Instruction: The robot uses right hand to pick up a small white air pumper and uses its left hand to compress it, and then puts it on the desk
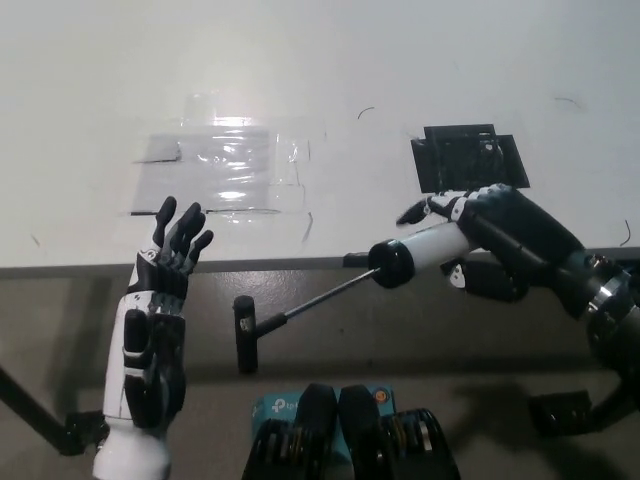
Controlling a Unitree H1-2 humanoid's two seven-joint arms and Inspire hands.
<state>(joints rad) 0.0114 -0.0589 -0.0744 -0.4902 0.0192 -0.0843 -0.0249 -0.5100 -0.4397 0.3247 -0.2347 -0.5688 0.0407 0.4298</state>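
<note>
My black right hand point(500, 240) is shut on the small white air pump point(425, 250), holding it nearly level just off the desk's front edge point(300, 264). The pump's black cap point(391, 265) faces left. Its thin rod point(315, 300) is drawn out down-left, ending in a black T-handle point(244, 333) below desk level. My white left hand point(160, 310) is raised at the lower left, open with fingers spread, a short way left of the handle and not touching it.
A black square marker point(468, 157) lies on the white desk behind my right hand. A clear taped plastic patch point(222, 168) sits on the desk at centre left. A blue box point(270, 408) shows below on the floor.
</note>
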